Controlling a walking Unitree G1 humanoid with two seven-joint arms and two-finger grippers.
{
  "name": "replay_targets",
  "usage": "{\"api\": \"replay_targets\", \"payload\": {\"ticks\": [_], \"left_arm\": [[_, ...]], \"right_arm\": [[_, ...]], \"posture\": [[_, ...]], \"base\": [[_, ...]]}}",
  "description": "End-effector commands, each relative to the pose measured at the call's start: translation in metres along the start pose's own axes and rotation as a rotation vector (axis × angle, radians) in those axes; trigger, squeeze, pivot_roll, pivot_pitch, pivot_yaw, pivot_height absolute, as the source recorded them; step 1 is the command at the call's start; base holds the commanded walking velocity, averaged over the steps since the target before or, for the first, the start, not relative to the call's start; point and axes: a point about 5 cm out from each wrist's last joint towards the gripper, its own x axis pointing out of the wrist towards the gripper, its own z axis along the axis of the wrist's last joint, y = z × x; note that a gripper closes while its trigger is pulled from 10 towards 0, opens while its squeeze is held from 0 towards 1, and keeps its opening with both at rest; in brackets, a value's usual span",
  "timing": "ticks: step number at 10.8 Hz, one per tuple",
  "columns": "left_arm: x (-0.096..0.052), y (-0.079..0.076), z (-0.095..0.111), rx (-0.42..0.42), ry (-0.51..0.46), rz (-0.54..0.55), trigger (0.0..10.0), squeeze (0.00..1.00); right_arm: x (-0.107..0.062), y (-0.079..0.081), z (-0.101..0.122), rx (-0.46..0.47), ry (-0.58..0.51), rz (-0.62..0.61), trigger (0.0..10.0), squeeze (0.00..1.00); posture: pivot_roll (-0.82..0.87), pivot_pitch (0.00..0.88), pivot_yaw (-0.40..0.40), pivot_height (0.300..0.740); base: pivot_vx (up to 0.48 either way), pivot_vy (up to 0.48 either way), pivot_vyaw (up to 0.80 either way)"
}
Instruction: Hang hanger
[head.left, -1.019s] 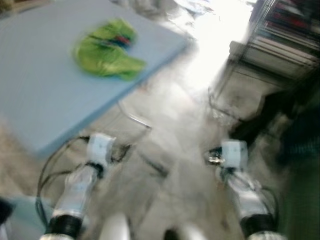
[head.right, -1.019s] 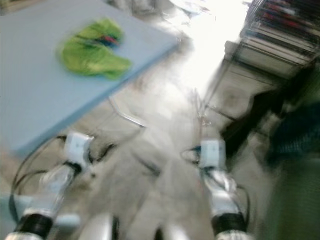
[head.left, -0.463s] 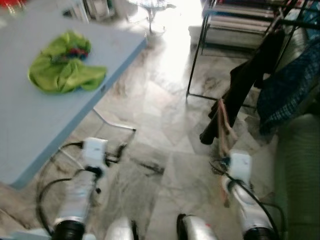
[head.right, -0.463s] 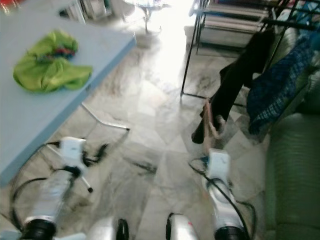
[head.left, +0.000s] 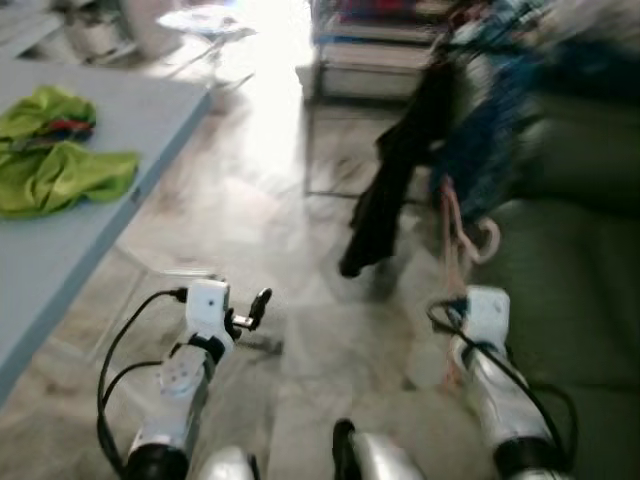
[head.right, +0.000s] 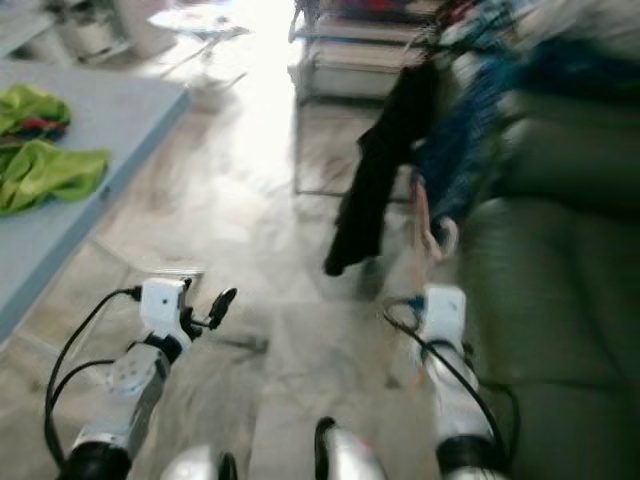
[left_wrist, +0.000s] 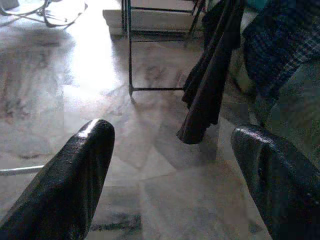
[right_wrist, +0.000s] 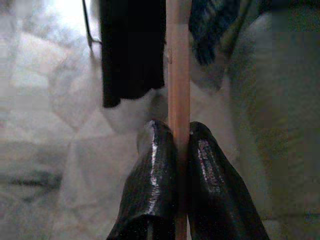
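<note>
Right wrist view: right gripper (right_wrist: 181, 145) clamped tight on wooden hanger (right_wrist: 178, 70), bar pinched btwn both fingers. Left gripper (left_wrist: 170, 165) spread apart, carrying nothing, low over marble floor (left_wrist: 165, 200). Further out, hanger's hook end (head.left: 480, 240) rises in front of dark garment (head.left: 395, 175) and blue plaid cloth (head.left: 480, 140) draped on metal rack (left_wrist: 129, 50), sofa (head.left: 570, 250) alongside. Head views blurred (walking), so close in, settle, then lift hook over a free bit of rail w/o snagging clothes.
</note>
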Motion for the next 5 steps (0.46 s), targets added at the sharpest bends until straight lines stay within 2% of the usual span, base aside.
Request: {"api": "replay_targets", "payload": {"ticks": [1,3,5], "left_arm": [[-0.0033,0.0035,-0.0032,-0.008,0.002,0.025,10.0,0.0],[-0.0017,0.0047,-0.0012,0.021,-0.007,0.01,10.0,0.0],[0.0026,0.0039,0.0009,0.041,0.001,-0.005,10.0,0.0]], "right_arm": [[0.0036,0.0049,0.0027,-0.008,0.013,0.031,10.0,0.0],[0.0052,0.0061,0.0016,-0.016,0.022,0.04,10.0,0.0],[0.0058,0.0059,-0.0004,-0.022,0.036,0.04,10.0,0.0]], "posture": [[0.03,0.038,-0.046,0.74],[0.02,0.03,-0.044,0.74],[0.02,0.028,-0.04,0.74]], "base": [[0.292,0.379,0.0],[0.315,0.36,0.0],[0.424,0.0,0.0]]}}
